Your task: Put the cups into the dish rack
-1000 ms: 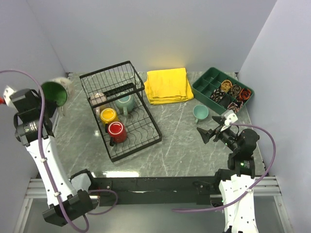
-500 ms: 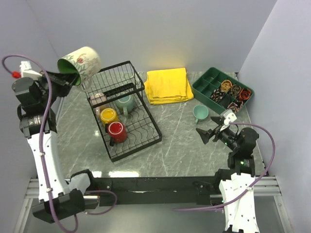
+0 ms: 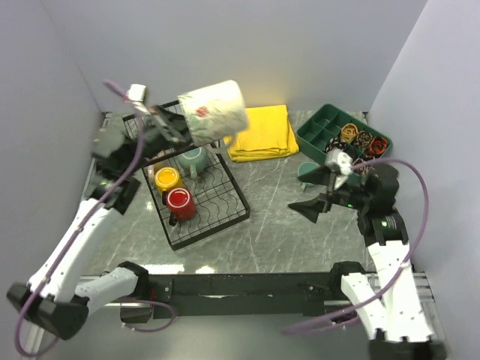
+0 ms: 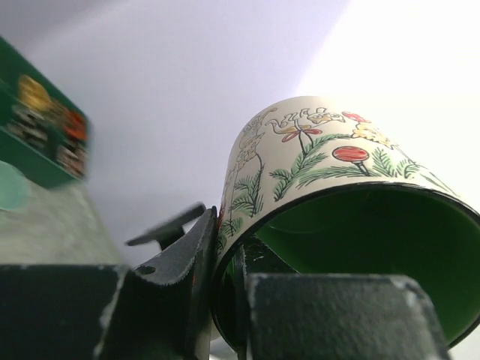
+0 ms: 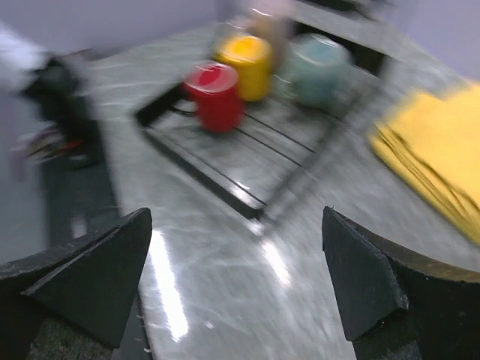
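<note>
Above the grey marble table (image 3: 277, 225), the left gripper (image 3: 174, 129) was clamped on the rim of a cup (image 3: 214, 111), high over the dish rack (image 3: 225, 214). Lowering it would best go slowly, mouth down, into a free slot. The cup was cream, holly-patterned, green inside. The right gripper (image 5: 236, 217) gaped, empty.

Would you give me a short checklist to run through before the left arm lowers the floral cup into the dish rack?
1. Grip: left gripper shut on the rim of the floral cup, one finger inside, one outside: ok.
2. Cup's height above the dish rack: high, well clear of it: ok.
3. Free room: bare slots to the right of the red cup: ok.
4. Loaded: red cup, yellow cup and teal cup stand in the rack, off those slots: ok.
5. Other arm: right gripper open, off to the side of the rack: ok.
</note>
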Motion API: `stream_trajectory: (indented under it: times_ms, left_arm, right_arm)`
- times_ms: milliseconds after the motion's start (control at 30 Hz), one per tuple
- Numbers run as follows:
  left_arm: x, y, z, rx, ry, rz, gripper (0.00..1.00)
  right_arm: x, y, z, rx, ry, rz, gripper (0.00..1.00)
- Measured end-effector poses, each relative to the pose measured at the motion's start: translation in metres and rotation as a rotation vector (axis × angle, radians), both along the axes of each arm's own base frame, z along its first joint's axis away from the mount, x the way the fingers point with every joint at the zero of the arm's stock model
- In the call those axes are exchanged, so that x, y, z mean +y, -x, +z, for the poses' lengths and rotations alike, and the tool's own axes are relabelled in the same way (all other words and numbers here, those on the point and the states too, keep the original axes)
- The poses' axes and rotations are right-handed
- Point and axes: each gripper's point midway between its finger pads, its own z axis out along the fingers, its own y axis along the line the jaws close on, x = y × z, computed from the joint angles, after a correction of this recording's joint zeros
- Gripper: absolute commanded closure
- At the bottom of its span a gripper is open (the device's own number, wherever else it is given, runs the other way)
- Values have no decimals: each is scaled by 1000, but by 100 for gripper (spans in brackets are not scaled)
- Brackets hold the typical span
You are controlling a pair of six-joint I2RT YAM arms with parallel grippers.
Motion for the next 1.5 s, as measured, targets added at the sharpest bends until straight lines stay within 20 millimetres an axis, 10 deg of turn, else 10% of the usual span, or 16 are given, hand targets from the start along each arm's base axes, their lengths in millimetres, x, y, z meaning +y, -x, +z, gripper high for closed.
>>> stream_trajectory:
  times_ms: [133,433,967,1500]
  left_arm:
    - [-63,17,-5,-12,34,-181,99]
    - [-129,6,-41,72,108,-214,99]
    - [-151,9,-38,90,270,-192,99]
    - [-150,13,-39,181,360,-151,99]
  right_arm:
    - [50,32,44,1,-36,266,0]
    - [73,21,111,126,-187,336,0]
    - [75,3,144,293,-411,269,2]
    - [79,-11,147,381,-494,308,56]
